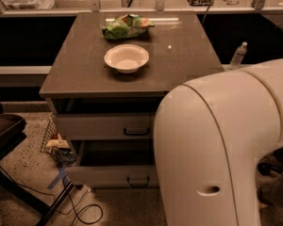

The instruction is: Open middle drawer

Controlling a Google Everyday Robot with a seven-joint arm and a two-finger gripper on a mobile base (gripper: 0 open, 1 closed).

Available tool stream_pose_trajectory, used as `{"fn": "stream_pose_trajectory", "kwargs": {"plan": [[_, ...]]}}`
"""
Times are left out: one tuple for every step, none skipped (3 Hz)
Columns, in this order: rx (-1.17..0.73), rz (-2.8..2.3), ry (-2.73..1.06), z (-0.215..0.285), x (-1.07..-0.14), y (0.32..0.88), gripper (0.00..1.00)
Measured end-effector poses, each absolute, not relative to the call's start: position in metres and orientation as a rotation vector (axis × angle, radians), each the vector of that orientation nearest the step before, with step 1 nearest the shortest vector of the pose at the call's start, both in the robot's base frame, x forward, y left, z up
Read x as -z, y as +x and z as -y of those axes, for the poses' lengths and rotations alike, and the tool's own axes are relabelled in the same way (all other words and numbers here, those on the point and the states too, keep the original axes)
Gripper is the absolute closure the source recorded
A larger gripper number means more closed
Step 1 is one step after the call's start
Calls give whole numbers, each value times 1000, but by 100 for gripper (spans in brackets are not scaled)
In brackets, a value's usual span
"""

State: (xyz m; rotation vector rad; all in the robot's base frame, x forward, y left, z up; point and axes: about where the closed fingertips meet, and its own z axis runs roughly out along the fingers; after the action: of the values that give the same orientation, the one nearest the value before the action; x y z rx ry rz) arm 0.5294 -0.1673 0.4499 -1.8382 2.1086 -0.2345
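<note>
Desk [66, 79]: white bowl [126, 58], green bag [127, 26] on top
middle drawer [104, 175]: under top drawer [99, 126], pulled out, dark inside showing
arm [217, 145]: white shell fills right foreground
gripper: not in view, open/closed can't tell

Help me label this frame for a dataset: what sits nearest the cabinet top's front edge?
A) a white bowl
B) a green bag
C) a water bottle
A: the white bowl lies in front of the green bag; the gripper is out of view, only the white arm shows.
</note>
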Motion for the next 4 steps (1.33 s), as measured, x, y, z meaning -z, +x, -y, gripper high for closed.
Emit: {"fn": "stream_pose_trajectory", "kwargs": {"plan": [[180, -2138, -1864, 171, -443, 486, 100], [163, -2147, -1872, 172, -441, 472, 85], [163, -2147, -1872, 172, -446, 472, 62], [162, -2147, -1873, 172, -446, 471, 38]]}}
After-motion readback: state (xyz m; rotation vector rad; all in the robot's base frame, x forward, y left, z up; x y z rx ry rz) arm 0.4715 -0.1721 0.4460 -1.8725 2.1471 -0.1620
